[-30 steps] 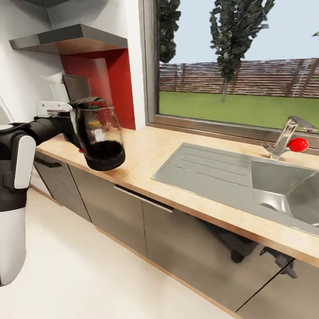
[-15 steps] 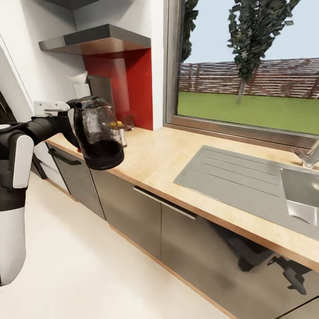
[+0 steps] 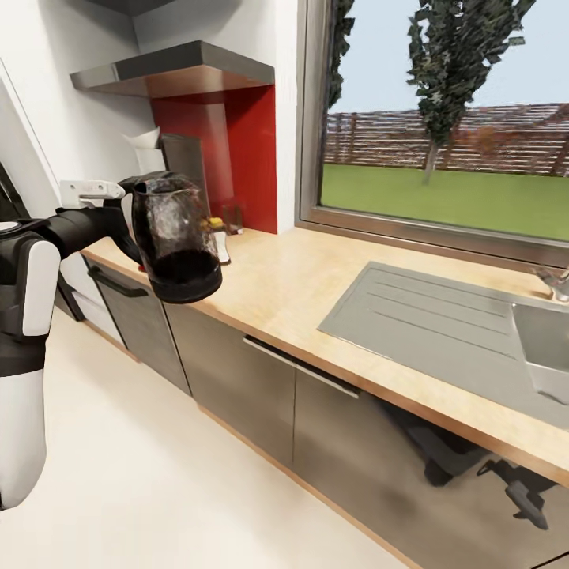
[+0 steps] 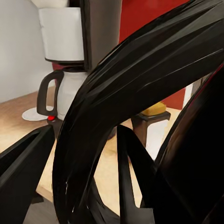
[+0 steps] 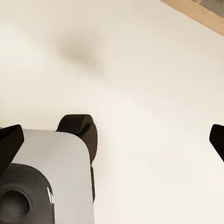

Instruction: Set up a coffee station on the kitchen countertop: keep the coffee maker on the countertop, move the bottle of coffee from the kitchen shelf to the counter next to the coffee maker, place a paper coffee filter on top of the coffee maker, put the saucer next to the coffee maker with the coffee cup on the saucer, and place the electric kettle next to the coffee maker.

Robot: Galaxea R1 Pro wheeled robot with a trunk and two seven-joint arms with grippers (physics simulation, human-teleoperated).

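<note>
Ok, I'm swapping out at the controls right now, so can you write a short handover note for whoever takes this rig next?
Left pincer: shut on the electric kettle, held in the air at the countertop edge, not yet set down.
Right pincer: open, empty, pointing at the floor.
The coffee maker stands on the counter in the corner by the red wall; a small yellow-topped item sits beside it, too hidden to identify.
Done: kettle picked up, coffee maker in place.
Left: set the kettle next to the coffee maker. Coffee bottle, filter, saucer and cup cannot be confirmed from these views; check them.
</note>
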